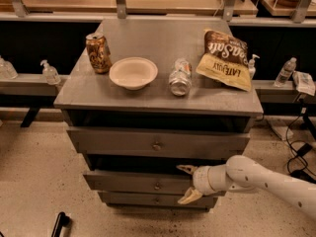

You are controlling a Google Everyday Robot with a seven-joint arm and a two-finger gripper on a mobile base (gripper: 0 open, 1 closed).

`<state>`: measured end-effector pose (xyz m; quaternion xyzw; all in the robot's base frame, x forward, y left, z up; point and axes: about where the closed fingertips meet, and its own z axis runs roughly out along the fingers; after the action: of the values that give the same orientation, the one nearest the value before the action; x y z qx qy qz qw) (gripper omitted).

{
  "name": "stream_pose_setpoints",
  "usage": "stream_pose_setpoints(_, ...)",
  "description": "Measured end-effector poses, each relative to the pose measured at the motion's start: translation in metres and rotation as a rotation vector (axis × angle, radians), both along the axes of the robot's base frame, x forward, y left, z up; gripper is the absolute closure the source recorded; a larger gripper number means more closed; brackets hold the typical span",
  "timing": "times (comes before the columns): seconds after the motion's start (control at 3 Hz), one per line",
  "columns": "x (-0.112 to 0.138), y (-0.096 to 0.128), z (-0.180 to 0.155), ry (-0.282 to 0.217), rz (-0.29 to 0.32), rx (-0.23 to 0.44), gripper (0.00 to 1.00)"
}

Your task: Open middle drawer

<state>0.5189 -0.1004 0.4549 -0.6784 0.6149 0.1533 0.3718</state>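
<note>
The grey cabinet [158, 100] has three stacked drawer fronts. The middle drawer [123, 181] is the mid-sized front, with a small round knob [157, 185] at its centre. It stands slightly out from the cabinet, with a dark gap above it. My gripper [184, 184] is open on a white arm that comes in from the lower right. It sits just right of the knob, with one fingertip [183, 169] above the front's top edge and the other at its lower edge.
The top drawer [157, 145] is above and the narrow bottom drawer [148, 199] below. On the cabinet top are a can [98, 52], a white bowl [133, 73], a lying can [180, 76] and a chip bag [224, 58]. Cables [301, 157] lie on the floor at right.
</note>
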Motion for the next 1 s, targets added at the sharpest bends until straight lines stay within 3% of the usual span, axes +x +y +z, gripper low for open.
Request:
stream_pose_setpoints(0.67,0.012,-0.007,-0.021,0.025,-0.046,-0.023,0.27)
stream_pose_setpoints(1.0,0.014,-0.006,-0.037,0.044,-0.062,-0.083,0.29)
